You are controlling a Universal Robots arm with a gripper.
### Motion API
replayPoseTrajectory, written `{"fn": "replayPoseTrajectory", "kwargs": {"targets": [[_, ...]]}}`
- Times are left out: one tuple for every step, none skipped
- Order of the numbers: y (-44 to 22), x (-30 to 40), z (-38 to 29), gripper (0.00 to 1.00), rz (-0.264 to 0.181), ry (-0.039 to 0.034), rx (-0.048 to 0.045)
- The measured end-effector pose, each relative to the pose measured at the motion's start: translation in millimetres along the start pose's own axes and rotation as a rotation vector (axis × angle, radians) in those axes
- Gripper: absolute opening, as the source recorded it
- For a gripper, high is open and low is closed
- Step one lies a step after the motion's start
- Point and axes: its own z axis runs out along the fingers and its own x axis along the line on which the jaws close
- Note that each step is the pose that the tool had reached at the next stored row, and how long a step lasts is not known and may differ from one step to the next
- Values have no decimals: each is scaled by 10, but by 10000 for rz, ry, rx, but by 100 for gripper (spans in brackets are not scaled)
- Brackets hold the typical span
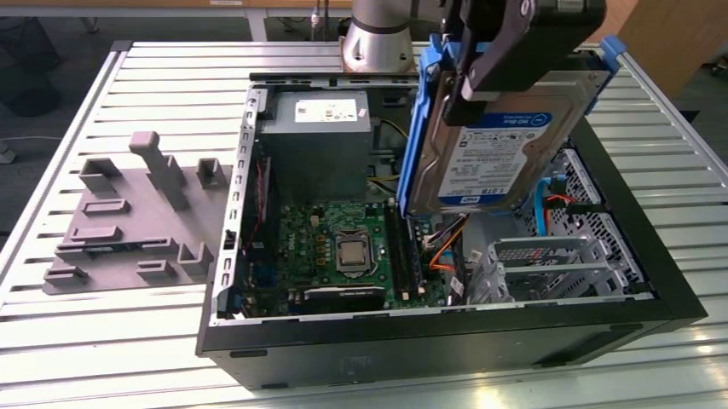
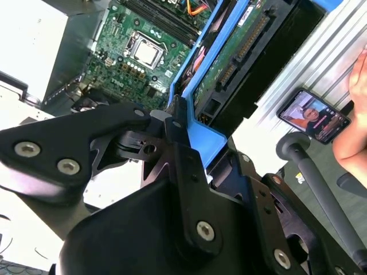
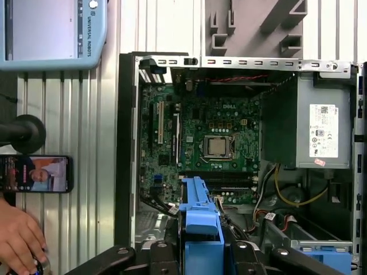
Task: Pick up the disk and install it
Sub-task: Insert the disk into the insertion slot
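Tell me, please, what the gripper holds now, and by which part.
The gripper holds the disk by one end of its blue carrier frame; the disk hangs nearly upright above the open computer case.

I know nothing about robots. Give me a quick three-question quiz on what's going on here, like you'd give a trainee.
1. True or false: the hand is open.
2. The disk is: A lying flat, B held roughly upright on edge, C not held at all.
3. What grey moulded thing stands beside the computer case, on the exterior view's left?

Key: 1 false, it is shut on the disk. 2 B. 3 the fixture block.
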Motion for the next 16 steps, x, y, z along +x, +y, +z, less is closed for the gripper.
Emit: {"fn": "replayPoseTrajectory", "kwargs": {"targets": [[-1, 25, 6, 36, -1, -22, 0], [-4, 43, 14, 36, -1, -37, 1], [-11, 52, 24, 36, -1, -43, 1], [-25, 56, 34, 36, -2, -43, 0], [-46, 58, 43, 36, -5, -39, -1], [-73, 58, 55, 36, -10, -41, -1], [-105, 59, 67, 36, -11, -41, -1], [-140, 59, 78, 36, -12, -42, 0], [-175, 59, 88, 36, -13, -42, -1], [-211, 59, 98, 36, -13, -41, -1], [-246, 59, 107, 36, -12, -41, -1], [-272, 59, 114, 36, -13, -42, 0], [-285, 60, 119, 36, -14, -41, 0], [-288, 60, 120, 36, -14, -41, -1], [-288, 60, 120, 36, -13, -40, -1], [-288, 60, 120, 36, -12, -39, -1]]}}
